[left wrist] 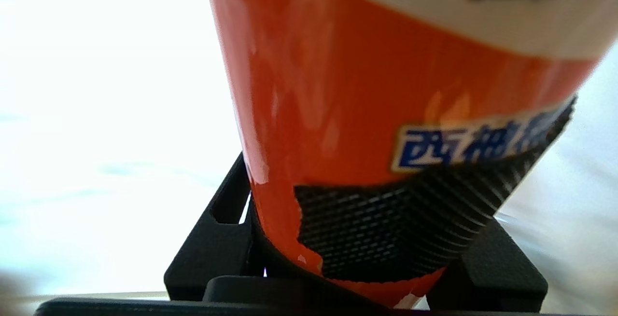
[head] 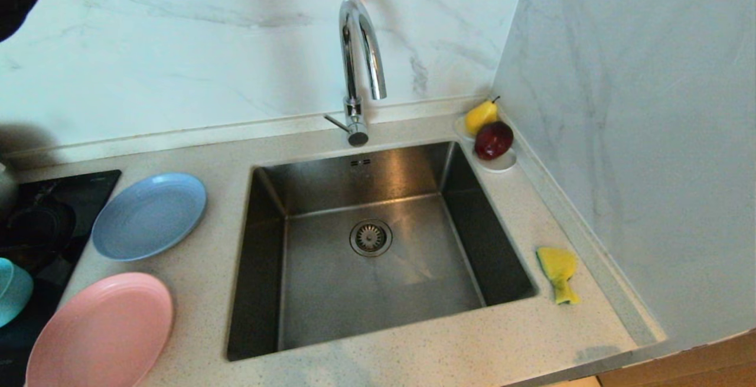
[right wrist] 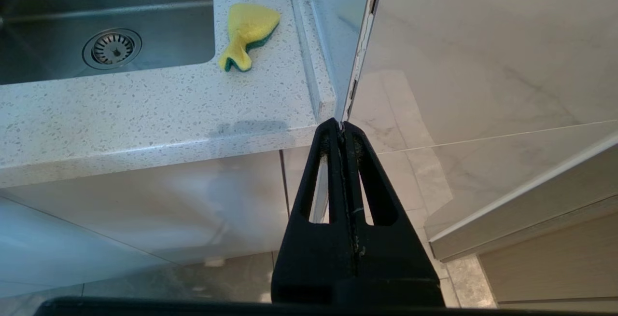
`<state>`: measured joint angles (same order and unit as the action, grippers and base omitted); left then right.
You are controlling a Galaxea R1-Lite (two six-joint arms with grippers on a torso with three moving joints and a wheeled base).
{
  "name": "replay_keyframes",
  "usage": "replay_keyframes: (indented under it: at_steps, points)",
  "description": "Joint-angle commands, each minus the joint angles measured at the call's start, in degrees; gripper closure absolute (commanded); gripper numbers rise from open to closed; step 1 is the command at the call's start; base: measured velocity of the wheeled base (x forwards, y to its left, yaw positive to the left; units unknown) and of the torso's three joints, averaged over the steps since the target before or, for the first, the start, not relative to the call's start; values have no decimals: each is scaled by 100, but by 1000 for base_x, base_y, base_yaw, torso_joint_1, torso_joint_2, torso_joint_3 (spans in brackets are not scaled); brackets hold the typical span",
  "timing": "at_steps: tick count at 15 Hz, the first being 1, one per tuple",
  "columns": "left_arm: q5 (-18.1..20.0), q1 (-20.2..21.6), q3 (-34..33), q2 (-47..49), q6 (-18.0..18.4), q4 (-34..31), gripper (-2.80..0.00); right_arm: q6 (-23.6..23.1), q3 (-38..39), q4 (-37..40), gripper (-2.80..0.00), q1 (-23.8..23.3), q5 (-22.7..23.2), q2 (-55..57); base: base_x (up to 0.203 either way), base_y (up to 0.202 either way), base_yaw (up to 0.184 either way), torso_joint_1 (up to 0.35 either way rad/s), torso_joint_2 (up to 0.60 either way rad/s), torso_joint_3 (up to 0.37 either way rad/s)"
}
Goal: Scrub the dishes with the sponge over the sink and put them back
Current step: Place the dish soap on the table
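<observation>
From my seat the scrubbing looks like it has not begun. The sponge (head: 557,272) lies on the counter (head: 413,357) just to the right of the sink (head: 378,245), near the wall, and nothing is gripping it. The sink itself holds no dish, only the drain strainer (head: 370,237) under the tap (head: 360,62). All three dishes sit on the left side: the light-blue plate (head: 149,215) on the counter beside the basin, the pink plate (head: 103,334) nearer to me below it, and the teal bowl (head: 12,289) at the far left edge, over the dark hob (head: 53,221). My left claw (left wrist: 362,239) is clenched around an orange-and-white bottle (left wrist: 386,89) with blue lettering (dish soap, I would guess, though I cannot read the label), and in the head view only a dark part of that arm shows in the upper left corner, well above the counter. My right claw (right wrist: 344,130) is parked off the front edge of the counter, its jaws pressed together on nothing, looking across at the sponge. So what remains, as I judge it, is nearly everything: get the sponge in hand, bring each dish over the basin, scrub it, and return it to the left side.
</observation>
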<state>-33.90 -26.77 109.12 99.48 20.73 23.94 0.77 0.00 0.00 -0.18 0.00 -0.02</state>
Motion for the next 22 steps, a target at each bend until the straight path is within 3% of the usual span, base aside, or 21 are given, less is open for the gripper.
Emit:
replay_keyframes:
  at_steps: [1,3,5,9,12,17,22]
  points:
    - [20,809,-1,-33,-252,-13,0,2,0,0,0,1,0,2,0,0,0,0,0,0]
    - [83,1323,-61,38,-854,-228,0,2,0,0,0,1,0,2,0,0,0,0,0,0]
    - [247,1778,-91,51,-1430,-845,0,2,0,0,0,1,0,2,0,0,0,0,0,0]
    - [290,2541,-546,438,-1708,-1113,0,2,0,0,0,1,0,2,0,0,0,0,0,0]
    - [228,2664,-1040,831,-1907,-615,0,2,0,0,0,1,0,2,0,0,0,0,0,0]
    - [-538,2615,-1109,1584,-1922,339,0,2,0,0,0,1,0,2,0,0,0,0,0,0]
    - [-633,2401,-1472,2117,-1941,1203,0,2,0,0,0,1,0,2,0,0,0,0,0,0]
